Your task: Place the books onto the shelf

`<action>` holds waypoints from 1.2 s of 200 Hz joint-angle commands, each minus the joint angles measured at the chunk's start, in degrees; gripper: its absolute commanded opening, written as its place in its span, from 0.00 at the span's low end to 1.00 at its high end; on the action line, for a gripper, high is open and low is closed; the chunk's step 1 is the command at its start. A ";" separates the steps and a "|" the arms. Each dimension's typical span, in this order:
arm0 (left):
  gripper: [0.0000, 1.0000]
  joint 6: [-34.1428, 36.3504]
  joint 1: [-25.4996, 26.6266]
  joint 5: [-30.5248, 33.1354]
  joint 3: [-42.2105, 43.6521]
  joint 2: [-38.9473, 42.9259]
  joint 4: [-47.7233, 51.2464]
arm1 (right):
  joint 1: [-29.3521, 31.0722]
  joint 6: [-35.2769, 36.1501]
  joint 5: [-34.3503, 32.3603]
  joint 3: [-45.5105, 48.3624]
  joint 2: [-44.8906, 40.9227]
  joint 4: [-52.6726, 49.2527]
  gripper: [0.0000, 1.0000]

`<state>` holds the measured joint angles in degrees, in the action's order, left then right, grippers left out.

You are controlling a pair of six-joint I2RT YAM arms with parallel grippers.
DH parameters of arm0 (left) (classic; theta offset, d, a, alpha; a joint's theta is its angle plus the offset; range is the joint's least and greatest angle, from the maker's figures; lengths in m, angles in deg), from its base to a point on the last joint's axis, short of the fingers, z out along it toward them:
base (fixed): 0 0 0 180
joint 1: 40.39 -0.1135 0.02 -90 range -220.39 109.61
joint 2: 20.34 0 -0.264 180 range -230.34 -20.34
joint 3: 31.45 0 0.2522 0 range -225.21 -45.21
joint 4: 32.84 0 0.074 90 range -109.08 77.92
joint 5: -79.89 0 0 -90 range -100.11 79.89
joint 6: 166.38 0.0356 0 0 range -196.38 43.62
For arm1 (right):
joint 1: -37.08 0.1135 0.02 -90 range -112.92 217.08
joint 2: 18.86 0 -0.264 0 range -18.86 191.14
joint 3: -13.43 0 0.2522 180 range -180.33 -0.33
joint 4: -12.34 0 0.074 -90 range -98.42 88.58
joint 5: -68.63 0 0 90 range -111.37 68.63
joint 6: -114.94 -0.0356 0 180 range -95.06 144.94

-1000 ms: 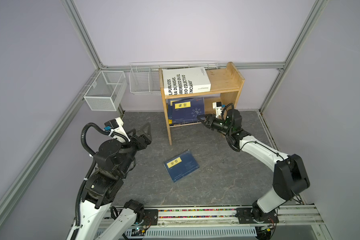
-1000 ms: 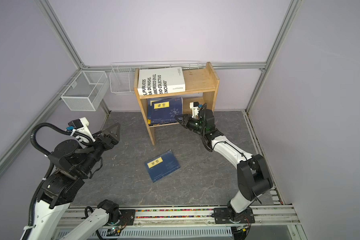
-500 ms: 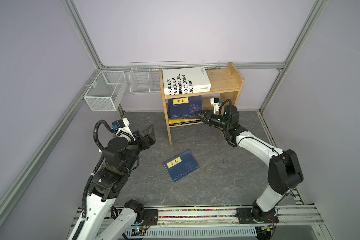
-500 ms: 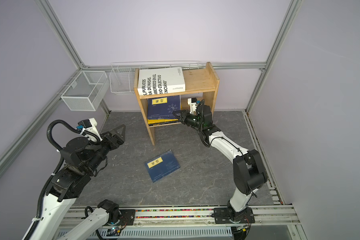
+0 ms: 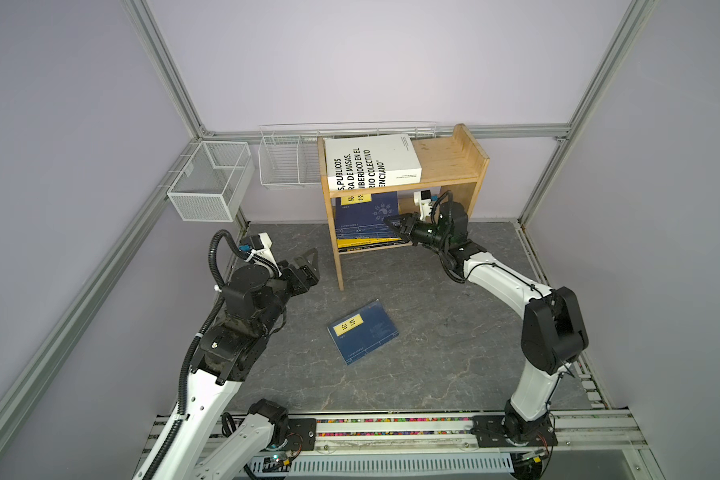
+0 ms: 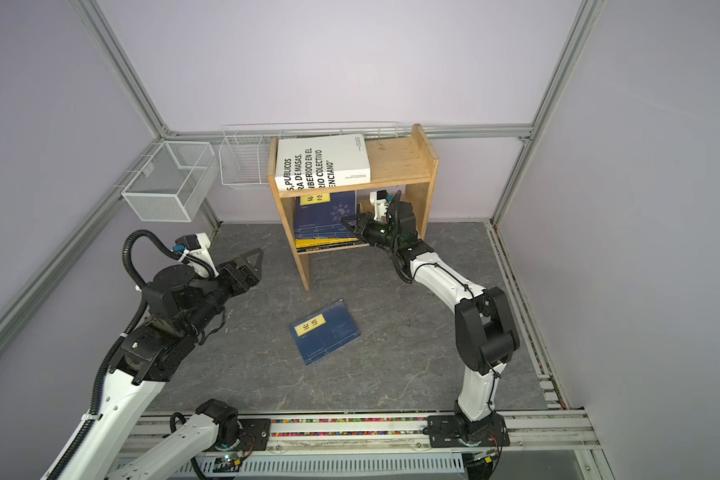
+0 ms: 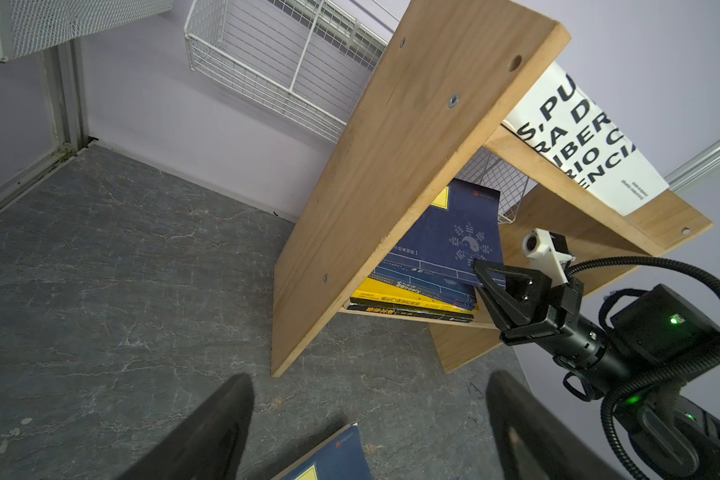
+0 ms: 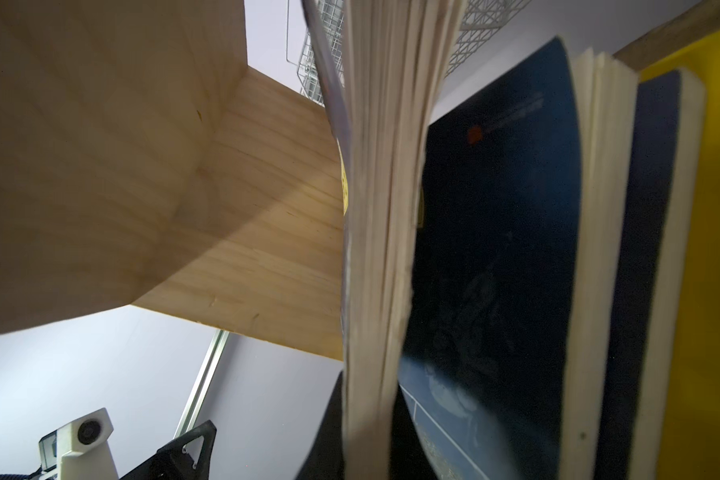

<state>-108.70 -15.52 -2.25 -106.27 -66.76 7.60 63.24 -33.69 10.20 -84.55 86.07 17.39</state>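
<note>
Most of the work looks done, judging by the light pine shelf [image 5: 445, 160], which stands at the back of the grey tabletop [image 5: 454, 332] and already carries nearly every book. The thick white book with black lettering [image 5: 371, 166] lies flat on the upper board, toward its left end. On the lower board, thin navy books [image 8: 495, 187] lie stacked against the left side panel, over the yellow book [image 7: 391, 291] and, at the bottom, the black book [image 7: 408, 309]. The topmost navy book [image 5: 366, 214] is not yet settled: it leans at an angle, and the right claw [image 5: 393, 224] is clamped on its page edges, as the right wrist view shows. So this book is inside the shelf but not let go. One navy book with a yellow label [image 5: 362, 332] lies flat on the tabletop in front of the shelf, apart from it and touched by nothing. The left claw [image 5: 307, 268] hangs beside the shelf's left panel, jaws wide apart and empty, with that book near it. By my reckoning two steps remain: lay down the tilted book, then fetch the last one.
</note>
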 commanded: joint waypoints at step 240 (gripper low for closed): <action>0.91 -0.16 -0.08 -0.47 4.38 -0.88 -2.72 | 1.84 27.52 -20.89 -18.40 -2.07 -37.44 0.57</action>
<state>-108.72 -15.52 -2.49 -102.66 -68.24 5.22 64.98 -9.82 -7.90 -100.05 84.56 -19.05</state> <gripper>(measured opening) 0.906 0.582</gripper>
